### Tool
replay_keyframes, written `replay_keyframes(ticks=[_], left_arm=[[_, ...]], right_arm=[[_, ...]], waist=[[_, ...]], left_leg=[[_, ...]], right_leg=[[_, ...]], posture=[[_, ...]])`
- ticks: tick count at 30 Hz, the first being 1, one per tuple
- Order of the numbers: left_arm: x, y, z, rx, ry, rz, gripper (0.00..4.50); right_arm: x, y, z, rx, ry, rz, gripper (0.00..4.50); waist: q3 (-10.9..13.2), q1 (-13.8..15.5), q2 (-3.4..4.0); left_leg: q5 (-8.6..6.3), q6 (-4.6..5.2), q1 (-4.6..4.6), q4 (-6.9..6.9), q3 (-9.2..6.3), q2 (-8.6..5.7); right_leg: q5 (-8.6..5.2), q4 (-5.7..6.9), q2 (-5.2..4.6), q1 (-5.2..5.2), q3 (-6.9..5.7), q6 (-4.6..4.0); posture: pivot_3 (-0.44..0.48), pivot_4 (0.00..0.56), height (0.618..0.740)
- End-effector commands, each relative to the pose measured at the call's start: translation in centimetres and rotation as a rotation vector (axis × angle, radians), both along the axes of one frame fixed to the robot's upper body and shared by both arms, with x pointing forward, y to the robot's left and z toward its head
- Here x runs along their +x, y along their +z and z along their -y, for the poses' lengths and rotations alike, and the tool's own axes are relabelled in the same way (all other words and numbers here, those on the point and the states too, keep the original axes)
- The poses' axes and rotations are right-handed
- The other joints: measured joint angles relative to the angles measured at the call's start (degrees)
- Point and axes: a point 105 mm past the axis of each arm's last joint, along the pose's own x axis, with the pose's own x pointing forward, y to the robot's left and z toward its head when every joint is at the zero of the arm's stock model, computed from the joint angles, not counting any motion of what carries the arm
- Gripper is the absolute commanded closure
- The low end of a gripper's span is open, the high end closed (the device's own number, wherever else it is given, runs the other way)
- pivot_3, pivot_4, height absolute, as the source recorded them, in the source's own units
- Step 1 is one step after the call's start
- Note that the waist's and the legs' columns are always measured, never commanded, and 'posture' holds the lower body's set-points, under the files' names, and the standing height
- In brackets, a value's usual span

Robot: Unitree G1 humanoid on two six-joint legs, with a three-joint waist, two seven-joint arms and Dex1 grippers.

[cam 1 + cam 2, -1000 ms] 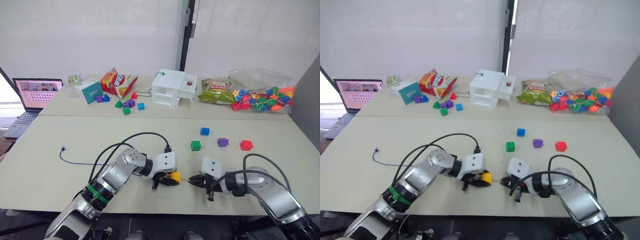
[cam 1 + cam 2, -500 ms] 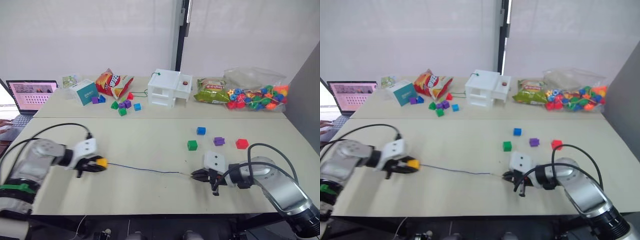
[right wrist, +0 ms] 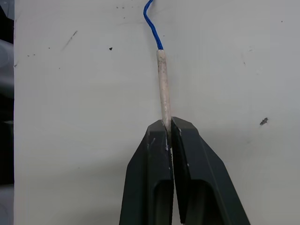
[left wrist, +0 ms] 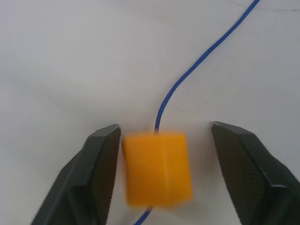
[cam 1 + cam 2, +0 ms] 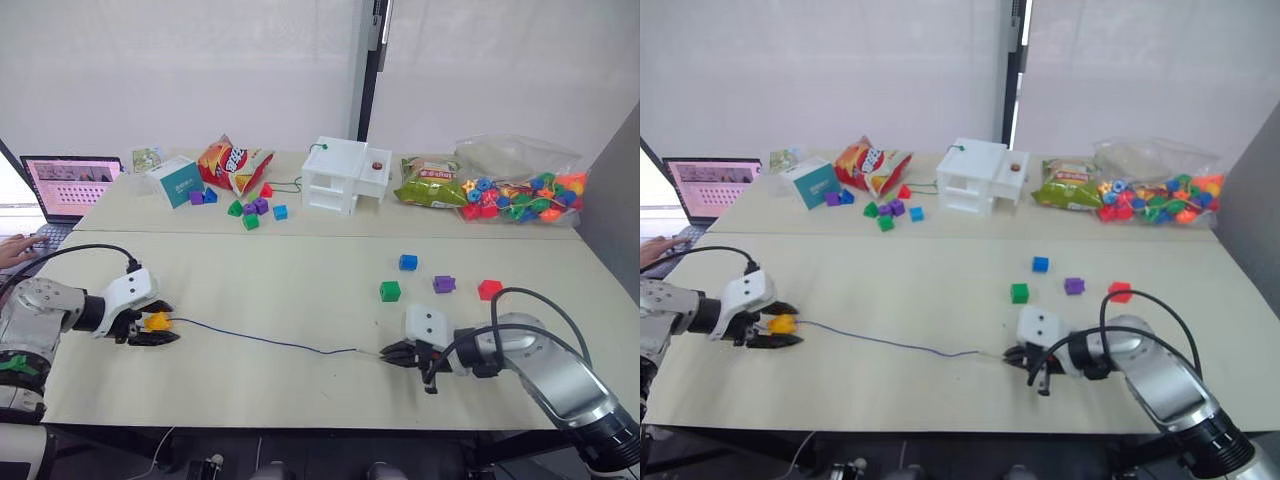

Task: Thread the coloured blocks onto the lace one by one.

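Observation:
The yellow-orange block (image 4: 158, 168) is threaded on the blue lace (image 5: 270, 342) near the table's left front. It sits between the fingers of my left gripper (image 4: 164, 127), which is open, with a clear gap on one side. From that block (image 5: 157, 321) the lace runs right across the table to its pale tip (image 3: 162, 84). My right gripper (image 3: 169, 127) is shut on that tip, low over the table (image 5: 391, 354). The blue (image 5: 409, 262), green (image 5: 390, 291), purple (image 5: 444, 284) and red (image 5: 490, 290) blocks lie loose beyond my right gripper.
Along the back stand a white drawer box (image 5: 345, 175), a bag of colourful beads (image 5: 520, 195), a green snack bag (image 5: 430, 185), a chip bag (image 5: 235, 162), a teal box (image 5: 178, 180) and several small loose blocks (image 5: 255, 208). A laptop (image 5: 65, 185) and a person's hand (image 5: 12, 250) are at far left.
My left gripper has carried the yellow-orange block far to the left along the lace, drawing the lace out across the table. The right gripper has stayed shut on the tip.

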Motion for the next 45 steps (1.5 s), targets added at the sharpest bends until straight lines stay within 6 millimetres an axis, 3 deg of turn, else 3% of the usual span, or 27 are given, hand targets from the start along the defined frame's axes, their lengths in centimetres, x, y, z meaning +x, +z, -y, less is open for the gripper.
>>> replay_keyframes(ticks=[1, 3, 6, 7, 9, 11, 15, 19, 28, 40, 45], left_arm=[[0.7, 4.3, 5.0, -0.143, -0.13, 0.095, 0.67], [0.2, 4.7, 7.4, -0.186, -0.193, 0.09, 0.67], [-1.7, 3.8, 12.6, -0.239, -0.34, 0.06, 0.67], [-2.1, 3.7, 13.4, -0.246, -0.355, 0.057, 0.67], [-3.4, 1.8, 18.1, -0.321, -0.436, 0.042, 0.67], [-4.4, 0.8, 21.0, -0.366, -0.487, 0.06, 0.67], [-4.3, -0.9, 24.1, -0.409, -0.51, 0.091, 0.67], [-3.9, -2.3, 25.1, -0.373, -0.55, 0.079, 0.67], [-3.6, -1.8, 26.4, -0.402, -0.598, 0.045, 0.67], [-3.8, -1.8, 26.9, -0.412, -0.6, 0.028, 4.49], [-3.8, -1.8, 26.9, -0.41, -0.592, 0.024, 4.49]], right_arm=[[0.0, 1.0, -0.9, 0.01, 0.028, 0.04, 4.5], [0.0, 0.9, -1.1, 0.009, 0.029, 0.039, 4.5], [-0.1, 0.7, -1.3, 0.0, 0.03, 0.035, 4.5], [0.0, 0.7, -1.3, -0.001, 0.029, 0.035, 4.5], [0.0, 0.7, -1.5, -0.002, 0.027, 0.035, 4.5], [-0.1, 0.7, -1.7, -0.002, 0.026, 0.034, 4.5], [-0.2, 0.8, -1.9, -0.001, 0.031, 0.031, 4.5], [-0.4, 0.9, -2.1, 0.001, 0.035, 0.029, 4.5], [-0.6, 0.9, -2.2, 0.005, 0.03, 0.027, 4.5], [-0.7, 0.9, -2.2, 0.006, 0.02, 0.025, 4.5], [-0.7, 0.8, -2.2, 0.006, 0.017, 0.022, 4.5]], waist=[[0.0, 0.2, -0.04], [0.0, 0.2, -0.06], [0.0, 0.1, -0.05], [0.0, 0.1, -0.05], [0.0, 0.2, -0.04], [0.0, 0.3, -0.05], [0.1, 0.6, -0.1], [0.1, 0.7, -0.1], [0.1, 0.8, -0.1], [0.1, 0.8, -0.1], [0.1, 0.8, -0.1]], left_leg=[[0.0, 0.0, -0.04, 0.03, -0.03, 0.0], [0.0, 0.0, -0.05, 0.04, -0.02, -0.01], [-0.01, 0.01, 0.0, 0.02, -0.01, -0.02], [-0.01, 0.01, 0.02, 0.01, -0.01, -0.01], [-0.01, 0.02, 0.02, -0.01, -0.01, -0.01], [-0.01, 0.02, 0.01, 0.01, 0.0, -0.03], [0.0, 0.0, 0.02, 0.04, -0.02, -0.02], [0.0, 0.0, 0.14, 0.02, -0.02, -0.02], [0.0, 0.0, 0.11, 0.07, -0.03, -0.06], [0.0, 0.0, 0.11, 0.07, -0.04, -0.06], [0.0, 0.0, 0.12, 0.07, -0.05, -0.05]], right_leg=[[0.0, 0.01, -0.01, -0.02, -0.02, 0.0], [0.02, 0.0, -0.04, -0.01, 0.0, 0.03], [0.02, 0.0, -0.03, 0.01, 0.06, 0.03], [0.02, -0.01, -0.03, 0.02, 0.07, 0.03], [0.02, -0.03, -0.02, 0.02, 0.1, 0.03], [0.02, -0.03, -0.04, 0.04, 0.13, 0.03], [0.03, -0.01, 0.0, 0.05, 0.12, 0.02], [0.05, -0.03, 0.02, 0.12, 0.13, -0.01], [0.06, -0.08, -0.01, 0.16, 0.09, 0.01], [0.06, -0.09, -0.01, 0.18, 0.08, 0.01], [0.06, -0.08, 0.01, 0.17, 0.08, 0.01]], posture=[[0.0, 0.15, 0.74], [0.0, 0.15, 0.74], [0.0, 0.15, 0.74], [0.0, 0.15, 0.74], [0.0, 0.15, 0.74], [0.0, 0.15, 0.74], [0.0, 0.15, 0.74], [0.0, 0.15, 0.74], [0.0, 0.15, 0.74], [0.0, 0.15, 0.74], [0.0, 0.15, 0.74]])
